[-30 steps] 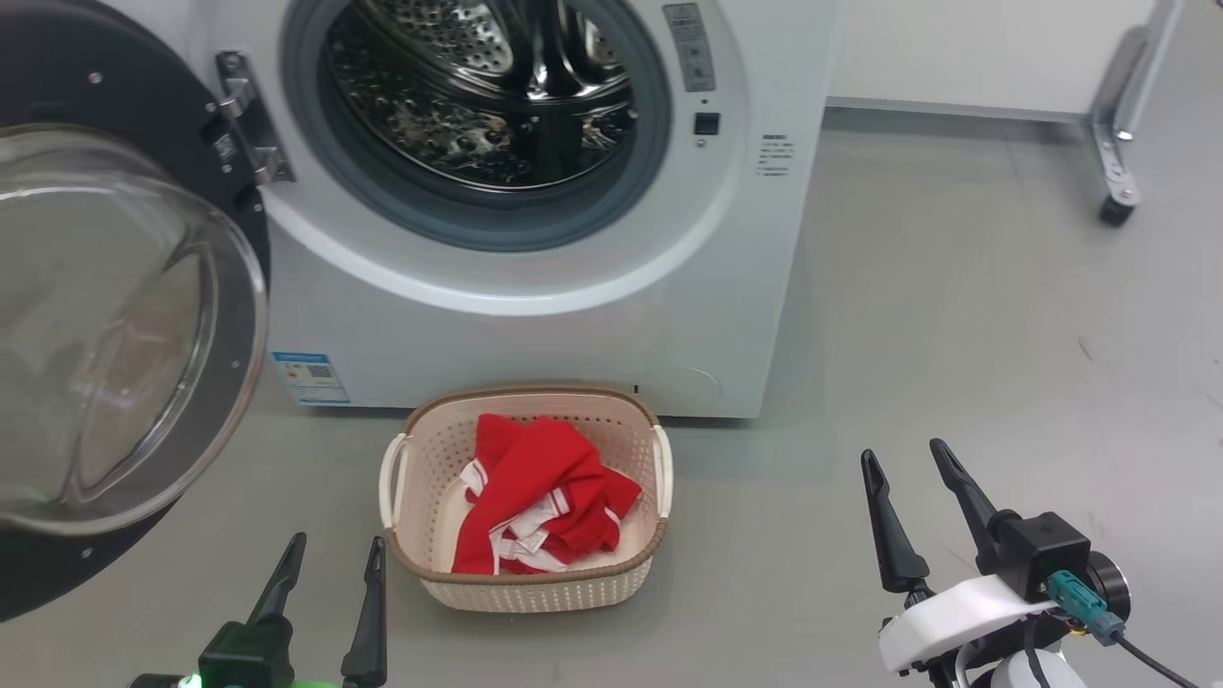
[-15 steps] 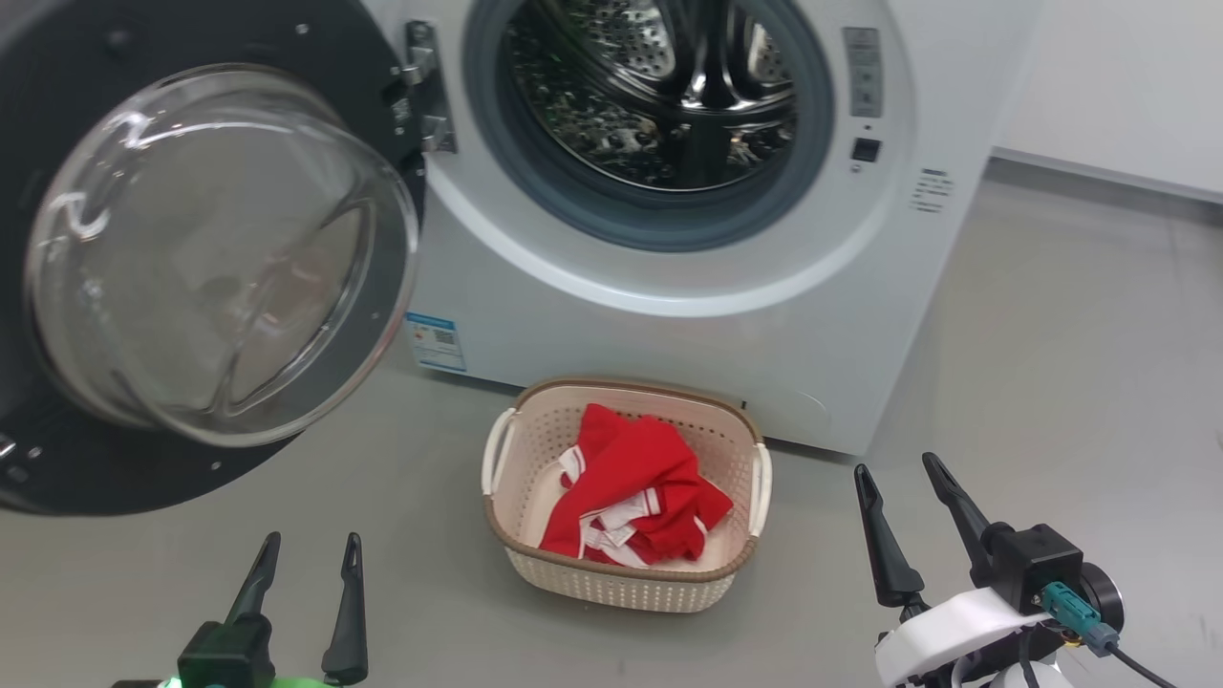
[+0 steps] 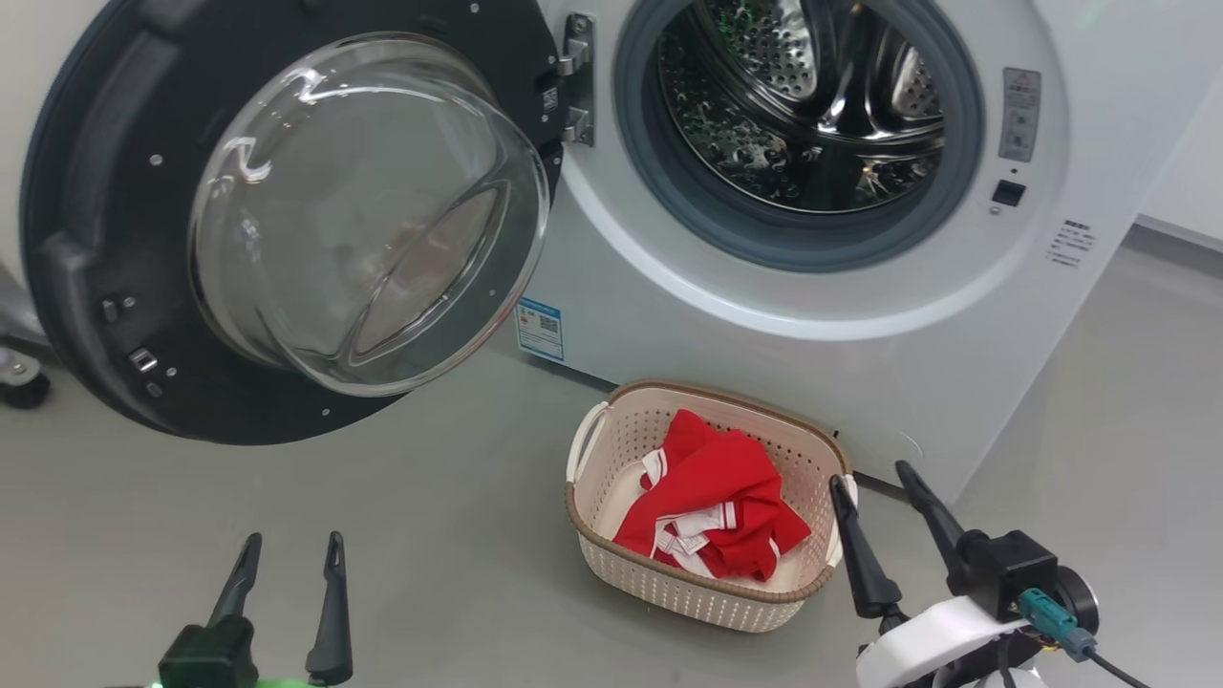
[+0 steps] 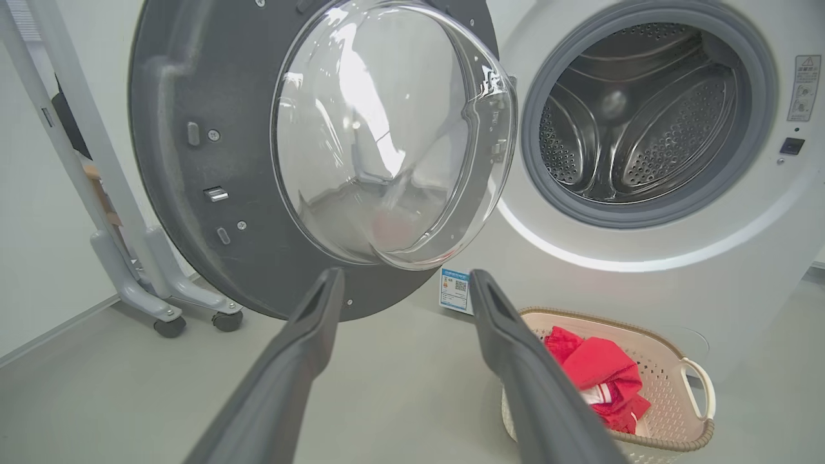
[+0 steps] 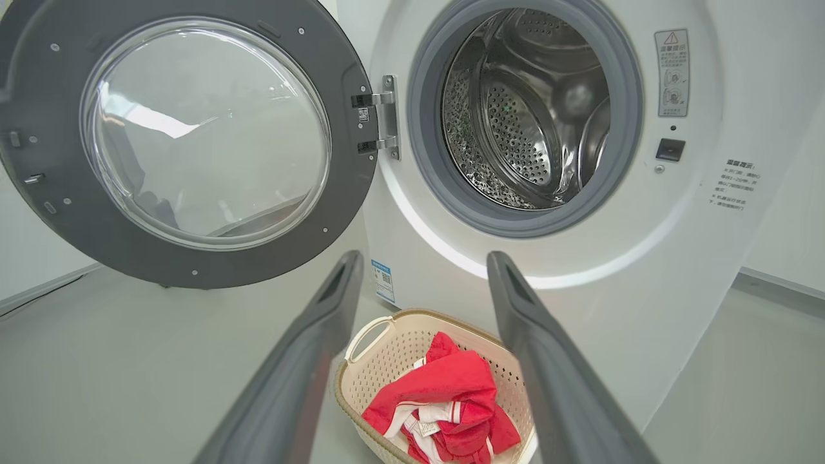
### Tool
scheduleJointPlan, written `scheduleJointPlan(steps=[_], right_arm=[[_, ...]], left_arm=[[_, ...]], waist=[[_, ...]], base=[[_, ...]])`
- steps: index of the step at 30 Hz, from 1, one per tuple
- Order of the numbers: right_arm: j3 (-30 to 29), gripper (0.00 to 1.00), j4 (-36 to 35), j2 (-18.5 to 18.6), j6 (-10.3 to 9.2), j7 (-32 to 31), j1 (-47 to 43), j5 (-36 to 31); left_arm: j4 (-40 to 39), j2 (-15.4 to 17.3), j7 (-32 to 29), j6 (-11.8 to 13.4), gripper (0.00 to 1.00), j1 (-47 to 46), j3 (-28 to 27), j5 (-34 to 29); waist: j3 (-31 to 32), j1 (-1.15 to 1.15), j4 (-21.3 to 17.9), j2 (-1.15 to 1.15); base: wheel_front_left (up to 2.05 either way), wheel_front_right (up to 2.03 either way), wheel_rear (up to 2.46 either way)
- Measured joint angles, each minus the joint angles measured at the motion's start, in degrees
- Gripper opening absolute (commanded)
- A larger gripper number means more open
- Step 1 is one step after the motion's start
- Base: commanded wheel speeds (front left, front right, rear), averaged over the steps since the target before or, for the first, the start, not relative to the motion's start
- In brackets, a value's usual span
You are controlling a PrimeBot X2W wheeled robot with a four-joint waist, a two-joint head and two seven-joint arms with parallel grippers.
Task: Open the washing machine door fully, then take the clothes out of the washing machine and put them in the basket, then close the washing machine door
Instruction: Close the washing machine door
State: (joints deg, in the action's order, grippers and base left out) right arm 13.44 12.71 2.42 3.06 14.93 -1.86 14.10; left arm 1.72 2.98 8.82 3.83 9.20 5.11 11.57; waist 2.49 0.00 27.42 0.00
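Note:
The washing machine (image 3: 764,363) stands with its round black door (image 3: 96,287) swung wide to the left, its glass bowl bulging toward me. The steel drum (image 3: 812,105) looks bare inside. On the floor before the machine sits the cream basket (image 3: 669,583), holding red clothes (image 3: 717,497) with white trim. My left gripper (image 3: 294,540) is open low on the floor side, below the door (image 4: 167,161) and apart from it. My right gripper (image 3: 871,474) is open just right of the basket (image 5: 393,348), over the clothes (image 5: 445,386) in its wrist view. Both hold nothing.
A grey wheeled frame leg (image 4: 129,258) stands left of the door, its caster (image 3: 24,387) at the head view's left edge. Grey floor spreads between my left gripper (image 4: 406,276) and the basket (image 4: 670,393). A white wall lies right of the machine.
The head camera has turned left, so the machine, door and basket sit further right in the picture. Both grippers stay open but have moved and turned left with me.

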Motion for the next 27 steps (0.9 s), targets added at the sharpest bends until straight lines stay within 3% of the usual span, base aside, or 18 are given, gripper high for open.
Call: scheduleJointPlan(steps=[13, 15, 16, 27], right_arm=[[1.4, 1.0, 0.7, -0.1, 0.38, 0.0, 0.0, 0.4], [1.4, 1.0, 0.7, -0.1, 0.38, 0.0, 0.0, 0.4], [1.5, 1.0, 0.8, -0.1, 0.38, 0.0, 0.0, 0.4], [1.9, 1.0, 0.9, -0.1, 0.34, 0.0, 0.0, 0.5]], left_arm=[[-0.7, 0.2, 0.0, 0.4, 1.0, 1.5, -0.7, 0.5], [-0.8, 0.3, 0.0, 0.4, 0.36, 1.5, -0.7, 0.5], [-0.8, 0.3, 0.0, 0.4, 0.0, 1.5, -0.7, 0.5], [-2.6, 0.4, -0.1, -0.6, 0.0, 1.6, -1.3, 4.8]], waist=[[0.3, 0.0, 0.9, 0.0], [0.3, 0.0, 0.9, 0.0], [0.3, 0.0, 0.9, 0.0], [0.1, 0.0, 1.0, 0.0]], base=[[0.0, 0.0, 0.0], [0.0, 0.0, 0.0], [0.0, 0.0, 0.0], [0.0, 0.0, 0.0]])
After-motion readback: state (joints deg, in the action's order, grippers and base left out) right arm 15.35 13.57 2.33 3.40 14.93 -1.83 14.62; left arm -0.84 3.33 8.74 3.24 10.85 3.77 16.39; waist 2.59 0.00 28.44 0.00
